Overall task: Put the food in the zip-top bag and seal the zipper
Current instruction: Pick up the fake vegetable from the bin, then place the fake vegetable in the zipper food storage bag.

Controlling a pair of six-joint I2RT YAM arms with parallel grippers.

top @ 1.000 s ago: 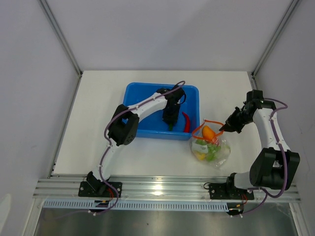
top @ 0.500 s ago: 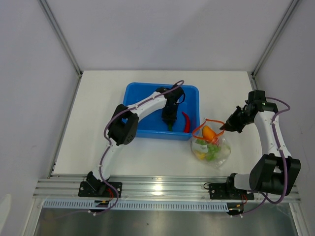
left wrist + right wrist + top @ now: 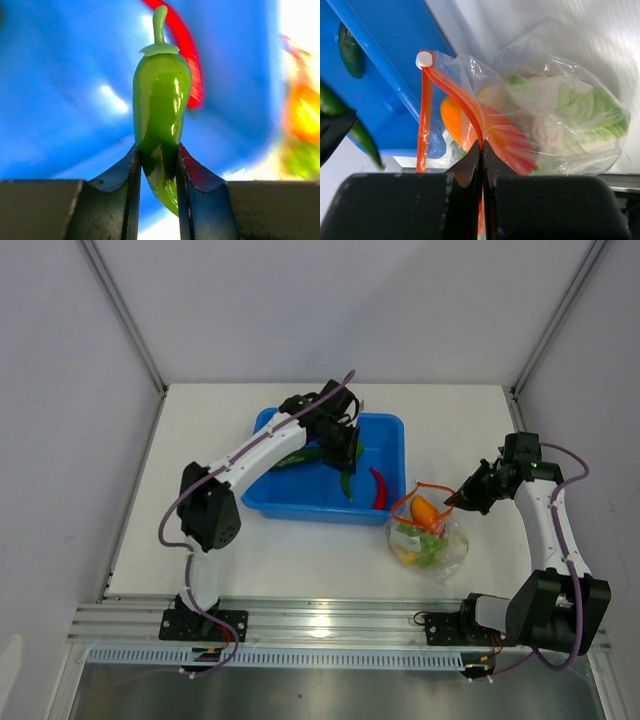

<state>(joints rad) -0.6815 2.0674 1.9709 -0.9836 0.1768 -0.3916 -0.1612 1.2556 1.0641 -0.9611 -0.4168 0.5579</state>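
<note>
Green pepper (image 3: 161,95) within left gripper (image 3: 157,152)

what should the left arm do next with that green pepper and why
Probably carry the green pepper right, toward the mouth of the bag. The left gripper is shut on it over the blue tub, and the right gripper pinches the zipper strip, holding the mouth open.
</note>
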